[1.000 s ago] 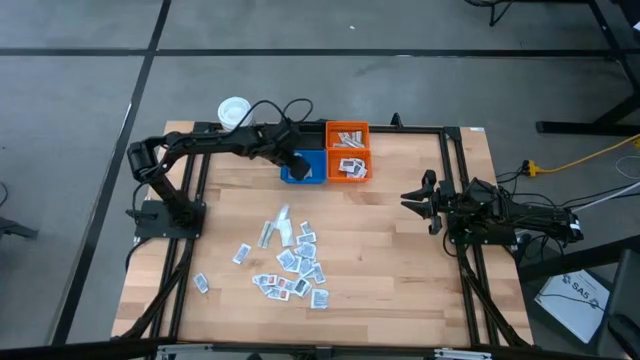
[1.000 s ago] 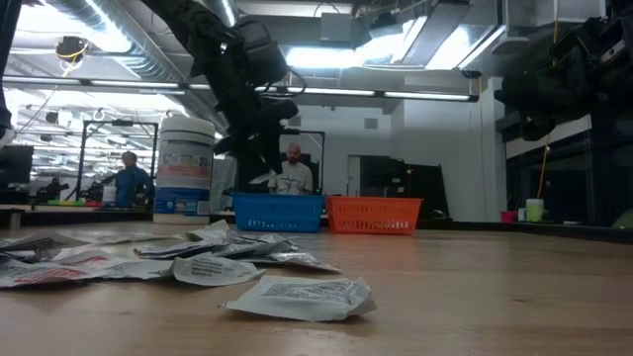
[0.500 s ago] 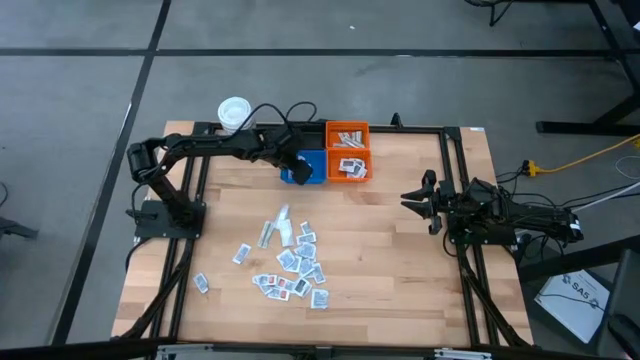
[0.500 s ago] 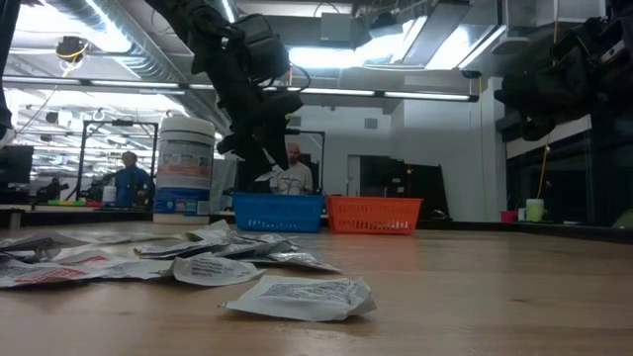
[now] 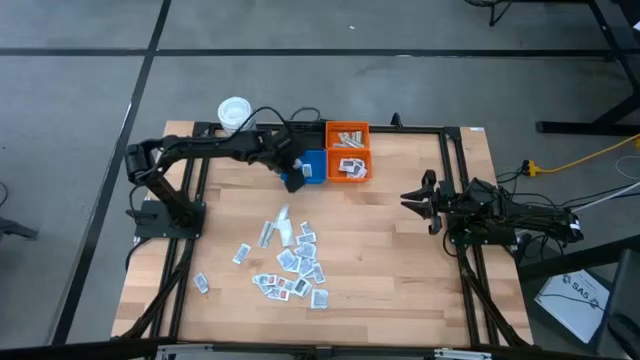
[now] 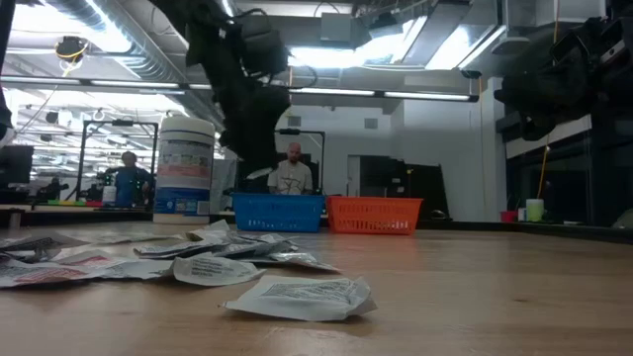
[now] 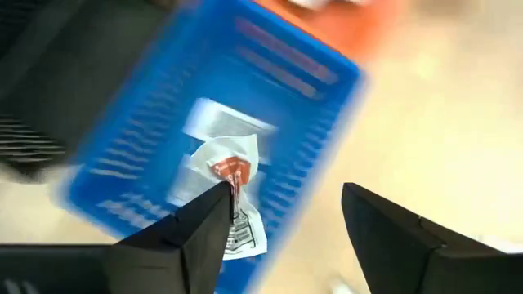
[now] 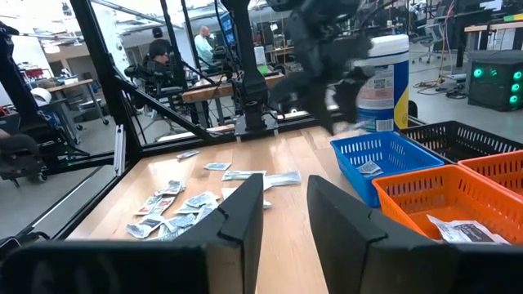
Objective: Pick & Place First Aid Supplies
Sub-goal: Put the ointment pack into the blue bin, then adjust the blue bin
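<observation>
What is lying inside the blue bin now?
In the blue bin lie a couple of white sachets. The left end effector, open above it, hides part of the bin floor.

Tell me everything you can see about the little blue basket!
The small blue plastic basket is rectangular, with slotted walls and an open top. It stands upright at the far side of the wooden table, right next to an orange basket. Inside lie a couple of flat white sachets. The left gripper is at its edge, its dark fingers spread apart, with a red-marked white sachet still clinging to one of them.
</observation>
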### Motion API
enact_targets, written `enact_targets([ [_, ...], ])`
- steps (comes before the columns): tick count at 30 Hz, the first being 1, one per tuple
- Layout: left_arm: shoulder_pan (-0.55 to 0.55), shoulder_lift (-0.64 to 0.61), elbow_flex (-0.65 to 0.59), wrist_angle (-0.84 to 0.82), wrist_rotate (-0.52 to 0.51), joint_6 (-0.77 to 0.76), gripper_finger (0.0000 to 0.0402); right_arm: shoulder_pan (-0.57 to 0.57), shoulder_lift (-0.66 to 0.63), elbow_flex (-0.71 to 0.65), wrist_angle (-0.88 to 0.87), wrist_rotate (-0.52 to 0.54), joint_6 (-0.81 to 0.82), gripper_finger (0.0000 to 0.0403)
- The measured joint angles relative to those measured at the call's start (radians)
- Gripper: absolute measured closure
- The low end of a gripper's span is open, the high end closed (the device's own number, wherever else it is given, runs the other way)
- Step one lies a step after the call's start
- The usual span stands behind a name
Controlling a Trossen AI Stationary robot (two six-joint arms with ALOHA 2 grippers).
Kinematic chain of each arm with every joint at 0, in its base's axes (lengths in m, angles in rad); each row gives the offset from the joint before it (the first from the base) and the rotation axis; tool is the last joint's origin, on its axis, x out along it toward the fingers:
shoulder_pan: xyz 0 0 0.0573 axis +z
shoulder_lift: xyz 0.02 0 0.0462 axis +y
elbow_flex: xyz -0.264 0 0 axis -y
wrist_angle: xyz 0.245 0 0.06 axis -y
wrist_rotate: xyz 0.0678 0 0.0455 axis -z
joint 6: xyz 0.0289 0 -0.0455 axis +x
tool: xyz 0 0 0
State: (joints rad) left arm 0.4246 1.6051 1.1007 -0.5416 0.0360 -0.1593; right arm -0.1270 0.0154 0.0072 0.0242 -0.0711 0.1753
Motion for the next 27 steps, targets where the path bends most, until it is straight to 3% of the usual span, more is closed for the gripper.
enact_targets([
  [14,-0.037,0.087,-0.002,0.051,-0.018,0.137,0.0174,0.0,0.0,0.0,0.0,0.0,0.0,0.0303],
  [21,-0.063,0.098,-0.002,0.067,0.081,0.143,0.0177,0.0,0.0,0.0,0.0,0.0,0.0,0.0303],
  [27,-0.07,0.098,-0.002,0.074,0.083,0.184,0.0178,0.0,0.0,0.0,0.0,0.0,0.0,0.0303],
])
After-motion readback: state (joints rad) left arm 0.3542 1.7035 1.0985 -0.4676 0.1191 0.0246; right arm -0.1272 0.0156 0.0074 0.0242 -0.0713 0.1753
